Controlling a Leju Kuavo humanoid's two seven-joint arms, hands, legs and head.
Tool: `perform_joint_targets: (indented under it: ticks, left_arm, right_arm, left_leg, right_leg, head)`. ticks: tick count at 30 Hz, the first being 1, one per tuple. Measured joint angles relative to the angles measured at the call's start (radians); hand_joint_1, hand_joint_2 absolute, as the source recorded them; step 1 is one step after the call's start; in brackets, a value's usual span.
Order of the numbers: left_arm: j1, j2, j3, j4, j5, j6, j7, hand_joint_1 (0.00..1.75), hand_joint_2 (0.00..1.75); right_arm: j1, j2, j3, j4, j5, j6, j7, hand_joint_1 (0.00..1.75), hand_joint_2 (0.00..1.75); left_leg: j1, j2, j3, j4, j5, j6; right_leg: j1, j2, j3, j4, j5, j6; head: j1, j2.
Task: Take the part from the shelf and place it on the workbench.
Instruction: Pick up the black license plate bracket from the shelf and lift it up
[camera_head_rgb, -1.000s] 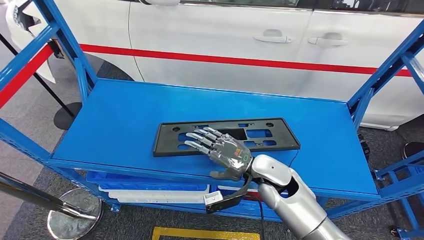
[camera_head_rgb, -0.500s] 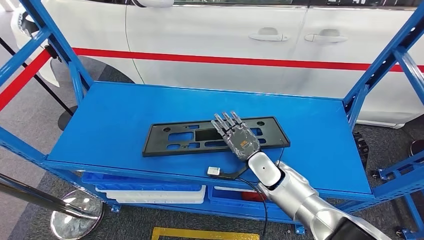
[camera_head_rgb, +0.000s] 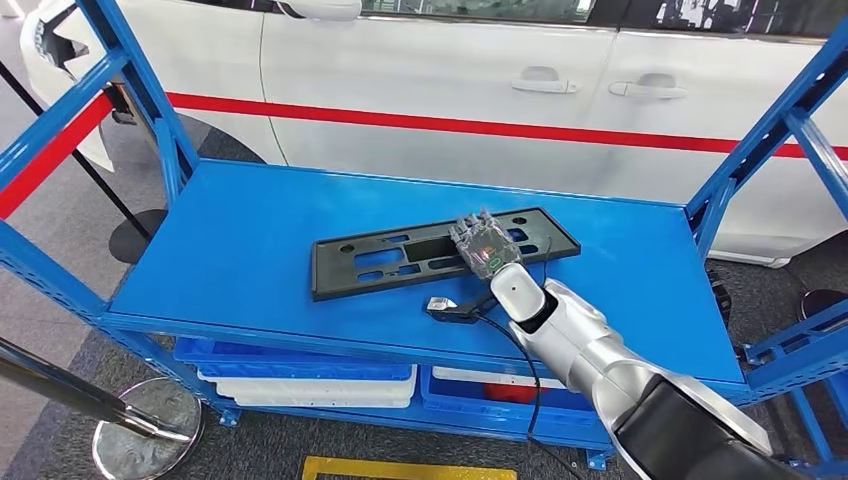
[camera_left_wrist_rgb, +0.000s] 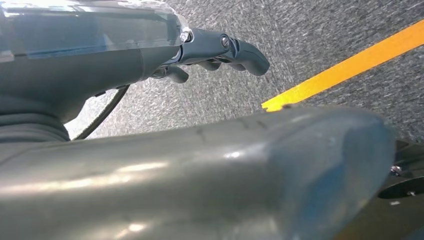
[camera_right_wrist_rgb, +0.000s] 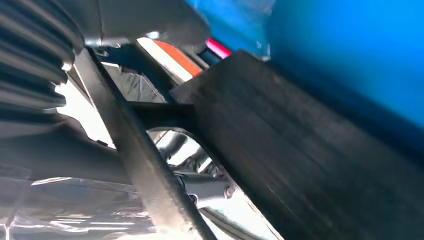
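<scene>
The part (camera_head_rgb: 440, 251), a long flat black plate with cut-outs, lay on the top board of the blue shelf (camera_head_rgb: 250, 250), set a little askew with its right end farther back. The right robot hand (camera_head_rgb: 481, 245) rested on the plate's right half, fingers pointing toward the back of the shelf. Whether those fingers had hold of the plate's edge or merely lay on it, I could not tell. The right wrist view was blurred: it showed the black plate (camera_right_wrist_rgb: 320, 160) close up against the blue board, with silvery finger parts seen through one of its openings. A small camera block (camera_head_rgb: 440, 305) with a black cable, fixed to the right wrist, hung over the board just in front of the plate, beside the silver forearm.

The left robot hand (camera_left_wrist_rgb: 220, 52) hung over grey carpet (camera_left_wrist_rgb: 320, 40) near a yellow floor line (camera_left_wrist_rgb: 345, 67), its dark fingers open with nothing in them.

Behind the shelf stood a white car (camera_head_rgb: 480, 90) with a red barrier belt in front of it.
</scene>
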Motion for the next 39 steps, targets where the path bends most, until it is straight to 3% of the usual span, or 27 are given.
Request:
perform_joint_targets:
  ticks: [1, 2, 3, 5, 7, 9, 12, 14, 16, 17, 18, 20, 22, 23, 27, 29, 31, 32, 33, 34, 37, 39]
  left_arm:
    - [0.001, 0.0, 0.0, 0.0, 0.0, 0.0, 0.0, 0.0, 0.0]
    - [0.002, 0.0, 0.0, 0.0, 0.0, 0.0, -0.001, 0.0, 0.0]
    - [0.002, 0.0, 0.0, 0.0, 0.0, 0.0, -0.002, 0.0, 0.0]
    - [0.001, 0.0, 0.0, 0.0, 0.0, 0.0, -0.005, 0.0, 0.0]
    - [0.001, -0.002, 0.0, 0.0, 0.0, 0.0, -0.006, 0.0, 0.0]
    - [0.001, -0.004, 0.0, 0.0, 0.0, 0.0, -0.006, 0.0, 0.0]
    - [0.0, -0.004, 0.0, 0.0, 0.001, 0.0, -0.007, 0.0, 0.0]
    - [0.001, -0.004, 0.0, 0.0, 0.001, 0.0, -0.007, 0.0, 0.0]
    - [0.003, -0.004, 0.0, 0.0, 0.002, 0.0, -0.007, 0.0, 0.0]
    - [0.004, -0.003, 0.0, 0.0, 0.002, 0.0, -0.007, 0.0, 0.0]
    - [0.005, -0.003, 0.0, 0.0, 0.002, 0.0, -0.007, 0.0, 0.0]
    - [0.005, -0.002, 0.0, 0.0, 0.002, -0.001, -0.007, 0.0, 0.0]
    - [0.004, -0.001, 0.0, 0.0, 0.002, -0.001, -0.007, 0.0, 0.0]
    - [0.003, -0.001, 0.0, 0.0, 0.001, -0.002, -0.007, 0.0, 0.0]
    - [0.002, -0.001, 0.0, 0.0, 0.004, -0.006, -0.006, 0.0, 0.0]
    - [0.0, 0.0, 0.0, 0.0, 0.005, -0.009, -0.006, 0.0, 0.87]
    - [-0.001, 0.003, 0.0, 0.0, 0.004, -0.01, -0.006, 0.0, 1.75]
    - [-0.001, 0.005, 0.0, 0.0, 0.005, -0.01, -0.008, 0.0, 1.75]
    - [-0.001, 0.007, 0.0, 0.0, 0.007, -0.009, -0.013, 0.0, 1.75]
    - [-0.001, 0.009, 0.0, 0.0, 0.011, -0.008, -0.019, 0.0, 1.75]
    - [0.001, 0.012, 0.002, 0.0, 0.034, -0.01, -0.042, 0.0, 1.75]
    - [0.004, 0.012, 0.017, 0.0, 0.079, -0.025, -0.067, 0.0, 1.75]
  right_arm:
    - [-0.001, 0.008, -0.008, 0.009, 0.002, -0.001, -0.008, 1.75, 1.75]
    - [-0.002, 0.013, -0.015, 0.014, 0.004, -0.009, -0.016, 1.75, 1.75]
    - [-0.001, 0.015, -0.021, 0.017, 0.006, -0.021, -0.025, 1.75, 1.75]
    - [-0.001, 0.016, -0.032, 0.017, 0.009, -0.053, -0.047, 1.75, 1.75]
    - [-0.001, 0.019, -0.043, 0.011, 0.014, -0.082, -0.066, 1.75, 1.75]
    - [0.0, 0.024, -0.05, 0.004, 0.018, -0.096, -0.078, 1.75, 1.75]
    - [0.004, 0.027, -0.059, -0.012, 0.018, -0.112, -0.099, 1.75, 1.75]
    - [0.013, 0.025, -0.073, -0.031, 0.008, -0.132, -0.135, 1.75, 1.75]
    - [0.026, 0.017, -0.091, -0.054, -0.008, -0.148, -0.175, 1.75, 1.75]
    - [0.032, 0.011, -0.099, -0.065, -0.014, -0.151, -0.187, 1.75, 1.75]
    - [0.036, 0.007, -0.106, -0.075, -0.018, -0.152, -0.195, 1.75, 1.75]
    - [0.042, 0.001, -0.117, -0.09, -0.021, -0.152, -0.201, 1.75, 1.75]
    - [0.047, -0.01, -0.125, -0.104, -0.034, -0.16, -0.215, 1.75, 1.75]
    - [0.051, -0.018, -0.131, -0.115, -0.052, -0.172, -0.231, 1.75, 1.75]
    - [0.078, -0.065, -0.178, -0.245, -0.181, -0.227, -0.331, 1.75, 1.75]
    - [0.059, -0.082, -0.217, -0.375, -0.313, -0.187, -0.393, 1.75, 1.75]
    - [-0.009, -0.084, -0.262, -0.505, -0.505, -0.059, -0.435, 1.75, 1.75]
    - [-0.055, -0.082, -0.288, -0.56, -0.631, 0.036, -0.445, 1.75, 1.75]
    - [-0.104, -0.081, -0.318, -0.608, -0.79, 0.149, -0.445, 1.75, 1.75]
    - [-0.154, -0.079, -0.352, -0.644, -0.97, 0.264, -0.433, 1.75, 1.75]
    - [-0.305, -0.073, -0.46, -0.701, -1.532, 0.549, -0.326, 1.75, 1.75]
    - [-0.384, -0.065, -0.519, -0.71, -1.802, 0.637, -0.238, 1.75, 1.75]
  left_leg:
    - [0.0, 0.0, -0.003, 0.0, 0.001, 0.001]
    - [-0.001, 0.0, -0.004, 0.0, 0.002, 0.001]
    - [-0.001, 0.0, -0.005, 0.001, 0.003, 0.0]
    - [-0.002, -0.002, -0.003, 0.001, 0.004, -0.002]
    - [-0.004, -0.003, -0.004, 0.002, 0.006, -0.009]
    - [-0.004, -0.003, -0.009, 0.002, 0.009, -0.019]
    - [-0.003, -0.004, -0.016, 0.013, -0.002, -0.035]
    - [-0.001, -0.006, -0.055, 0.098, -0.053, -0.043]
    - [0.002, -0.006, -0.119, 0.232, -0.111, -0.048]
    - [0.003, -0.006, -0.14, 0.275, -0.119, -0.051]
    - [0.005, -0.005, -0.143, 0.279, -0.106, -0.054]
    - [0.011, -0.005, -0.099, 0.176, -0.037, -0.058]
    - [0.012, -0.007, -0.047, 0.061, 0.004, -0.055]
    - [0.011, -0.009, -0.037, 0.036, 0.007, -0.051]
    - [0.007, -0.019, -0.046, 0.029, 0.006, -0.024]
    - [0.009, -0.02, -0.05, 0.027, 0.01, -0.015]
    - [0.007, -0.017, -0.056, 0.027, 0.01, -0.011]
    - [0.006, -0.017, -0.057, 0.027, 0.011, -0.011]
    - [0.006, -0.019, -0.057, 0.027, 0.011, -0.011]
    - [0.006, -0.023, -0.056, 0.027, 0.011, -0.011]
    - [0.006, -0.039, -0.058, 0.026, 0.012, -0.015]
    - [0.007, -0.045, -0.058, 0.022, 0.016, -0.025]
  right_leg:
    - [-0.001, 0.0, -0.024, 0.057, -0.023, 0.002]
    - [-0.002, 0.0, -0.034, 0.086, -0.028, 0.003]
    - [-0.002, 0.0, -0.026, 0.078, -0.015, 0.002]
    - [0.0, 0.0, 0.04, -0.042, 0.05, -0.009]
    - [0.007, -0.001, 0.1, -0.163, 0.091, -0.024]
    - [0.013, -0.001, 0.11, -0.196, 0.095, -0.031]
    - [0.007, -0.004, 0.114, -0.212, 0.106, -0.043]
    - [0.003, -0.01, 0.116, -0.221, 0.112, -0.049]
    - [0.003, -0.014, 0.113, -0.22, 0.111, -0.052]
    - [0.003, -0.015, 0.113, -0.219, 0.11, -0.052]
    - [0.002, -0.015, 0.113, -0.217, 0.109, -0.051]
    - [-0.002, -0.013, 0.113, -0.206, 0.101, -0.045]
    - [0.0, -0.011, 0.107, -0.19, 0.09, -0.034]
    - [0.002, -0.011, 0.102, -0.183, 0.086, -0.028]
    - [-0.002, -0.015, 0.085, -0.164, 0.074, -0.01]
    - [-0.006, -0.013, 0.045, -0.085, 0.02, -0.003]
    - [-0.006, -0.011, -0.015, 0.049, -0.05, 0.0]
    - [-0.006, -0.011, -0.034, 0.097, -0.066, 0.0]
    - [-0.006, -0.011, -0.037, 0.11, -0.059, 0.0]
    - [-0.007, -0.011, -0.024, 0.083, -0.029, -0.002]
    - [-0.005, -0.011, 0.049, -0.089, 0.083, -0.01]
    - [0.003, -0.01, 0.066, -0.133, 0.1, -0.017]
  head:
    - [0.0, 0.0]
    - [0.0, 0.0]
    - [0.0, 0.0]
    - [0.0, 0.0]
    - [0.0, 0.0]
    - [0.0, 0.0]
    - [0.0, 0.0]
    - [0.0, 0.0]
    - [0.0, 0.0]
    - [0.0, 0.0]
    - [0.0, 0.0]
    - [0.0, 0.0]
    - [0.0, 0.0]
    - [0.0, 0.0]
    - [0.0, 0.0]
    - [0.0, 0.0]
    - [0.0, 0.0]
    - [0.0, 0.0]
    - [0.0, 0.0]
    - [0.0, 0.0]
    - [0.0, 0.0]
    - [0.0, 0.0]
